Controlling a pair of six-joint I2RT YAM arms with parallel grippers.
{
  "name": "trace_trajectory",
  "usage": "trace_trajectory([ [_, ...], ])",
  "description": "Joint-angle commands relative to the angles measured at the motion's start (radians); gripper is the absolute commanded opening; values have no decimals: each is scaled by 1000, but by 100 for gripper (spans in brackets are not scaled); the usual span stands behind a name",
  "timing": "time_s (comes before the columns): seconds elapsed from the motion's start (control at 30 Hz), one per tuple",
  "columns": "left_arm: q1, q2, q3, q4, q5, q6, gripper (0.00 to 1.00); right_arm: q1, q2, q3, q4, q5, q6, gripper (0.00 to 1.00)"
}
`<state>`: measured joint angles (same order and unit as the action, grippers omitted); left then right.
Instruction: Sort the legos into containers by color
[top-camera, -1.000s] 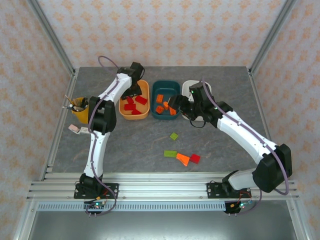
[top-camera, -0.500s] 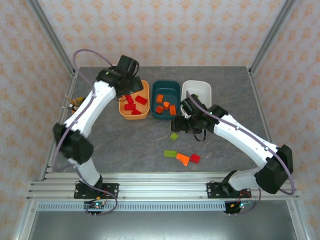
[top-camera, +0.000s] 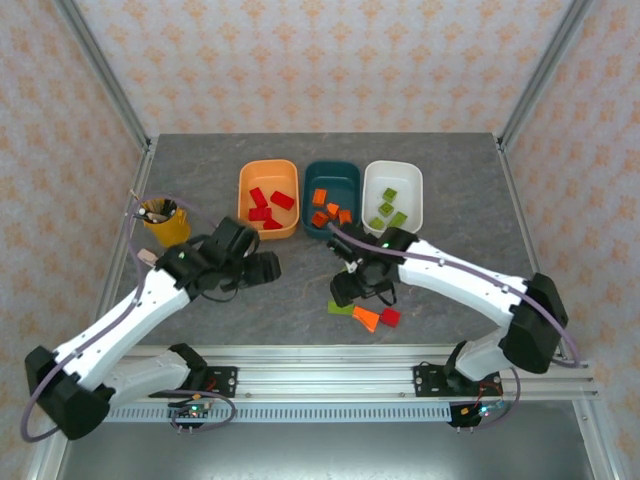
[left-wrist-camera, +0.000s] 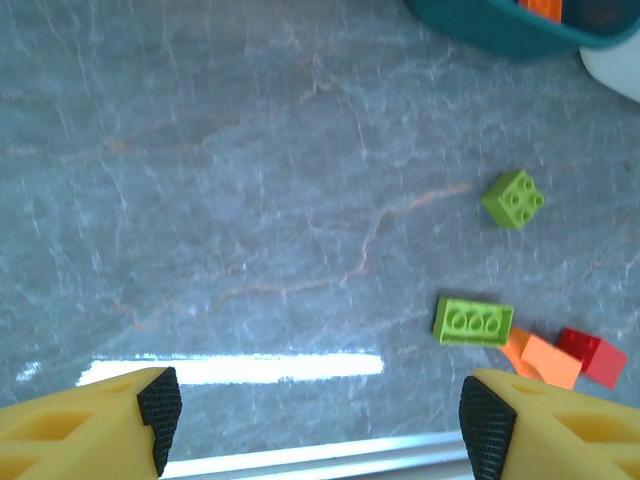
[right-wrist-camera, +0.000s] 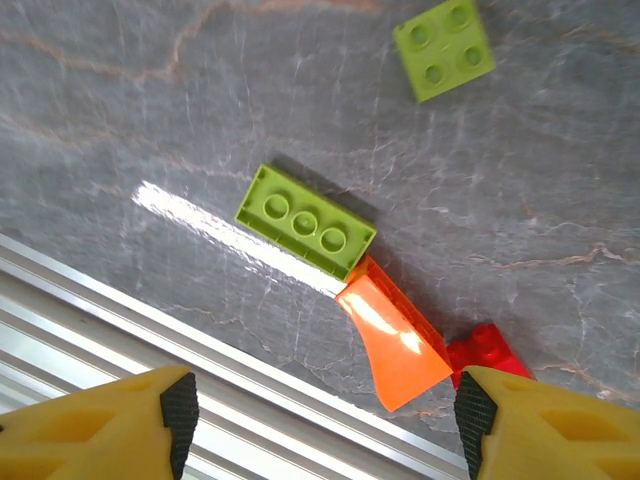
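Three containers stand in a row at the back: a light orange tub with red legos, a dark teal tub with orange legos, and a white tub with green ones. Loose legos lie near the front edge: a green square, a green oblong, an orange slope and a red brick. My right gripper hovers open just above them, holding nothing. My left gripper is open and empty over bare table left of the loose legos.
A yellow cup of pens stands at the table's left edge. The aluminium rail runs along the front, close to the loose legos. Frame posts stand at the back corners.
The left arm has swung back from the orange tub to the near left-middle of the table. The right arm has come from the tubs down over the loose legos.
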<state>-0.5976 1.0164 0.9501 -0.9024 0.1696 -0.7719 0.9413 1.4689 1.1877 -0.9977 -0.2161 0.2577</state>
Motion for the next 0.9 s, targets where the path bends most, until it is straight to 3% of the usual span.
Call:
trace_trajectory([
  [0.0, -28, -92, -63, -14, -36, -63, 77, 57, 88, 37, -5, 63, -75, 72],
  [0.2, -30, -229, -109, -50, -90, -78, 77, 99, 253, 94, -1, 109, -169, 74],
  [0.67, -31, -310, -100, -95, -116, -106, 77, 102, 455, 149, 22, 166, -260, 74],
  [0.87, -30, -318, -97, -89, -115, -122, 77, 57, 488, 145, 43, 130, -258, 64],
])
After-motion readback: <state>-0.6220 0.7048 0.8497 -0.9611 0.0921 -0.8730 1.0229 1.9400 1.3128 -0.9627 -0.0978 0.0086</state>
